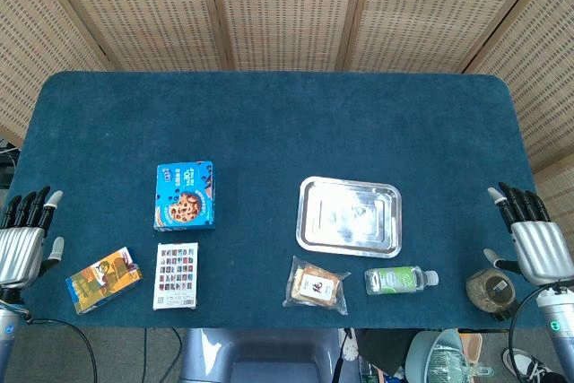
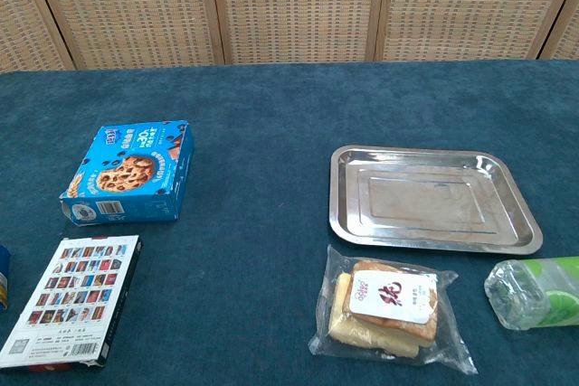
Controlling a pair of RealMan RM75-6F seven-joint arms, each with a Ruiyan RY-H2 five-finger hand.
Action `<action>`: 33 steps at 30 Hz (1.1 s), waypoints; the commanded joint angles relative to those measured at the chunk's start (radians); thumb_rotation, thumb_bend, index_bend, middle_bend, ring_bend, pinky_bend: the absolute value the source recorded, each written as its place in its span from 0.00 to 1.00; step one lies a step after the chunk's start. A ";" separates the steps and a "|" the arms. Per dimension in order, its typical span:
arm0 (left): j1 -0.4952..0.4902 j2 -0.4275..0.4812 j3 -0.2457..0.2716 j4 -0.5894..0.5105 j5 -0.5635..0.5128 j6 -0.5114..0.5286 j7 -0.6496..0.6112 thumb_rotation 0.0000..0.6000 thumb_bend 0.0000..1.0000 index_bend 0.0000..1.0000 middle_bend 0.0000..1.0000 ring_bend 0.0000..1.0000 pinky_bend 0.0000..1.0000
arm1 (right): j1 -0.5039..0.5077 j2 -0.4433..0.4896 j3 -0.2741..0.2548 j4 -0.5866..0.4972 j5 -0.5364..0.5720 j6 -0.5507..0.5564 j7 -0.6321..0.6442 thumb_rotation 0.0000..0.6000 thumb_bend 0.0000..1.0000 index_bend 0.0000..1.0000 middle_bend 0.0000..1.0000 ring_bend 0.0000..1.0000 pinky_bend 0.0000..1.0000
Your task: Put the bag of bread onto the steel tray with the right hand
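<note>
The bag of bread [image 1: 317, 285] [image 2: 389, 308] is a clear packet with a white label, lying near the table's front edge. Just behind it sits the steel tray [image 1: 350, 215] [image 2: 432, 198], with nothing on it. My right hand [image 1: 532, 235] hovers at the table's right edge, fingers apart and holding nothing, well to the right of the bag. My left hand [image 1: 25, 236] is at the left edge, also open and holding nothing. Neither hand shows in the chest view.
A green-labelled bottle [image 1: 400, 280] [image 2: 536, 293] lies right of the bag. A round jar [image 1: 490, 291] stands by my right hand. A blue cookie box [image 1: 186, 195] [image 2: 128, 174], a white card box [image 1: 176, 275] [image 2: 75, 299] and an orange packet [image 1: 102, 279] sit on the left half.
</note>
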 commanded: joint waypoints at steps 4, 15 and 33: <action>-0.006 -0.003 0.000 0.000 -0.003 -0.011 0.010 1.00 0.50 0.00 0.00 0.00 0.00 | -0.006 0.003 0.000 0.002 0.002 0.008 0.007 1.00 0.22 0.01 0.00 0.00 0.00; -0.013 0.000 -0.002 -0.014 0.013 -0.005 0.023 1.00 0.50 0.00 0.00 0.00 0.00 | -0.018 0.004 -0.007 0.000 -0.004 0.023 0.005 1.00 0.22 0.01 0.00 0.00 0.00; -0.016 -0.007 -0.001 -0.005 -0.012 -0.025 0.032 1.00 0.50 0.00 0.00 0.00 0.00 | -0.002 -0.012 -0.013 0.008 -0.012 -0.008 -0.011 1.00 0.22 0.01 0.00 0.00 0.00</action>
